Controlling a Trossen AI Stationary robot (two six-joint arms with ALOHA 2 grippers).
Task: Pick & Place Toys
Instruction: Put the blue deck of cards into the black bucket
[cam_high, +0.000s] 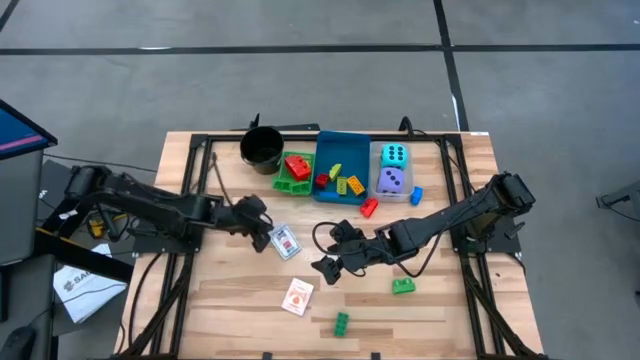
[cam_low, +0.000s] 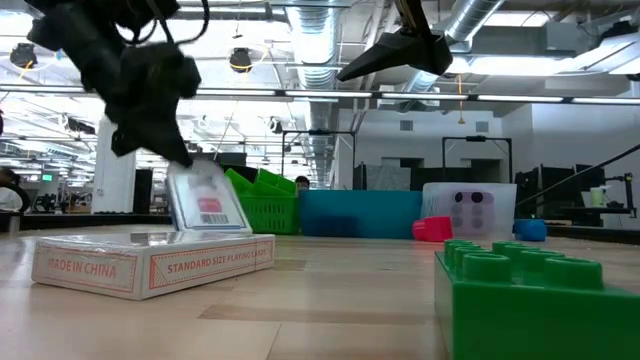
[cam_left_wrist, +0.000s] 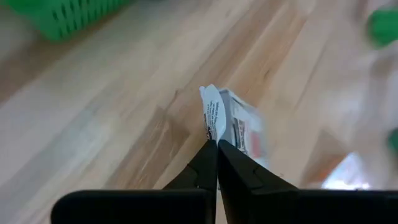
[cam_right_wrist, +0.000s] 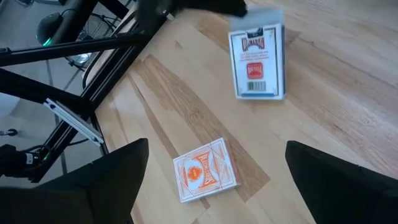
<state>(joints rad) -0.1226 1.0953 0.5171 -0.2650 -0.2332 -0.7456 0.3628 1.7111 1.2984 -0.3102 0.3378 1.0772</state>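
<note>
I have the left gripper (cam_left_wrist: 214, 144) pinched on the flap edge of the blue card pack (cam_high: 285, 242), mid-table. Lift slowly; the thin grip may slip. Right gripper (cam_high: 335, 262) hangs open above the table nearby.

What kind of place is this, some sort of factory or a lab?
Probably a robotics lab or workshop in an industrial hall. The low view shows exposed ceiling ducts and hanging lamps, and the wooden table stands on a bare concrete floor.
</note>
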